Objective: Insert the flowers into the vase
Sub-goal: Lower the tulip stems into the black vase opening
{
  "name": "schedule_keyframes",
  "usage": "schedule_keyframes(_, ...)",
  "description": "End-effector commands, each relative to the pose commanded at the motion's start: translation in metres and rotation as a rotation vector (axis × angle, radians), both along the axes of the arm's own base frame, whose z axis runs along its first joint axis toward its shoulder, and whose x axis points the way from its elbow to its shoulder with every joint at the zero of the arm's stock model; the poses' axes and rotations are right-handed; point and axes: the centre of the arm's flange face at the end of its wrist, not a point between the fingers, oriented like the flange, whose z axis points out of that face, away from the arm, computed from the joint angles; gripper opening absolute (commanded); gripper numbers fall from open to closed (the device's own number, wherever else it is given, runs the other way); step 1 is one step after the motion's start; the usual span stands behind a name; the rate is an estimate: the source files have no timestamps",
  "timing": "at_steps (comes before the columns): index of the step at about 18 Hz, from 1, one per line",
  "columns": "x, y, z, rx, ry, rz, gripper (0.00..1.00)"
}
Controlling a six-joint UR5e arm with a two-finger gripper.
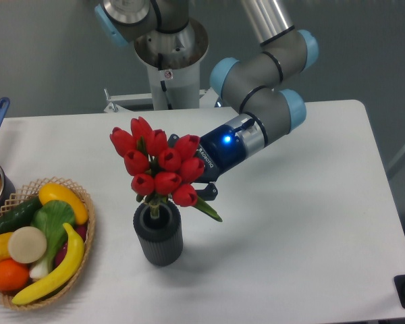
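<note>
A woven wicker basket (88,223) of smooth fruit and vegetables sits at the white surface (310,223)'s near left. Just right of it stands the vase (158,236), a dark ribbed cylinder. The flowers (160,165), glossy red buds, stand nearly upright, stems down in its mouth, buds tipped slightly left. Behind, the claw (201,191) clasps the bunch.

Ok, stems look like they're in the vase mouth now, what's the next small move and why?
Probably ease the tulip bunch a little further straight down before letting go. The stems already enter the mouth of the ribbed grey vase, but the buds sit above the rim and the bunch leans left. The gripper's fingertips are hidden behind the buds at their base, but it still grips the stems.
</note>
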Motion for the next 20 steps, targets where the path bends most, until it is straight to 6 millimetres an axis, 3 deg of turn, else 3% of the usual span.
schedule_keyframes(20, -0.007, 0.007, -0.058, -0.085, 0.023, -0.003, 0.29)
